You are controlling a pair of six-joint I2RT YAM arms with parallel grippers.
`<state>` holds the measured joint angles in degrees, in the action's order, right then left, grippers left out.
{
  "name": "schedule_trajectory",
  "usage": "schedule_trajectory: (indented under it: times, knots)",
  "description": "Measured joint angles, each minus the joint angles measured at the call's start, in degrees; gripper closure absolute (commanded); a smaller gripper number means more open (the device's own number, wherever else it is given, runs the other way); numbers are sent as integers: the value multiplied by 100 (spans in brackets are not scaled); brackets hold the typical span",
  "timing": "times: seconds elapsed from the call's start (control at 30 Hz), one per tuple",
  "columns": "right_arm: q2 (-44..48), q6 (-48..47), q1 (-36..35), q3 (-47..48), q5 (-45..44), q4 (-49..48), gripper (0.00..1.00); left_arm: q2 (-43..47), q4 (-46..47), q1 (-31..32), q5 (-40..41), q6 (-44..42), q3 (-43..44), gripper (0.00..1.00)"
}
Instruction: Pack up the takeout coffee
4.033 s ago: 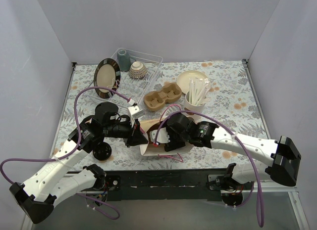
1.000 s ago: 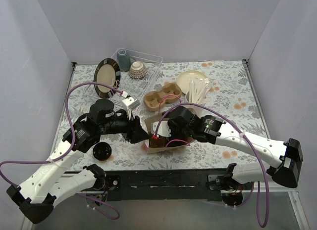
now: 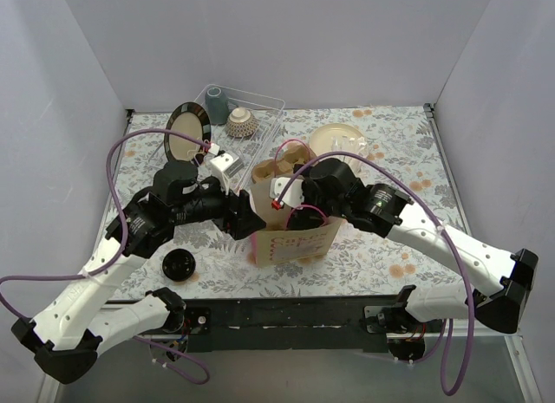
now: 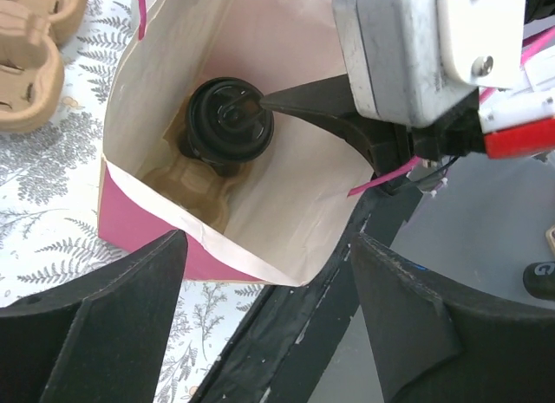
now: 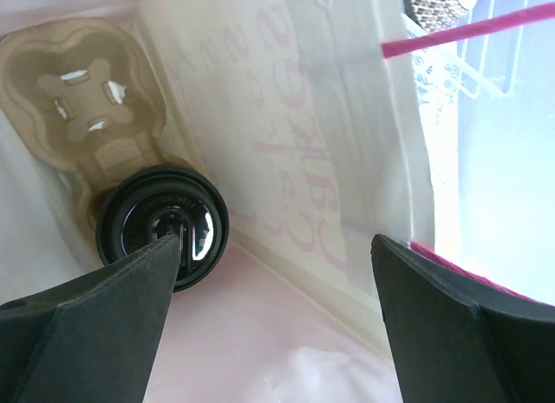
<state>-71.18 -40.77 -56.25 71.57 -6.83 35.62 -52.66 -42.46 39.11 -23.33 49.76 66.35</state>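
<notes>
Packing step: coffee cup [image 4: 227,119] seated in carrier [image 4: 186,185] inside bag [image 3: 299,240]. Left claw [image 4: 269,238], right claw [image 5: 276,243] both released, empty. Next: lift clear, no snagging bag.

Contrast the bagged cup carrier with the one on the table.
The bagged carrier holds a lidded cup in one pocket; the table carrier shows none. The bagged carrier sits at the bottom of the paper bag; the table carrier lies outside it. Both are brown moulded pulp.
</notes>
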Motion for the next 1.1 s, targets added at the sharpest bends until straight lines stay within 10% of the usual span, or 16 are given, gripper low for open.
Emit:
schedule_trajectory:
  times: [0.27, 0.8, 1.1]
  knots:
    - [111, 415, 4, 0, -437, -280, 1, 17, -81, 0, 111, -186, 210, 2]
    - [120, 413, 4, -9, -1727, -713, 2, 328, -122, 0, 302, -197, 369, 2]
    - [120, 411, 4, 59, -1744, -732, 20, 442, -186, 0, 352, -151, 479, 2]
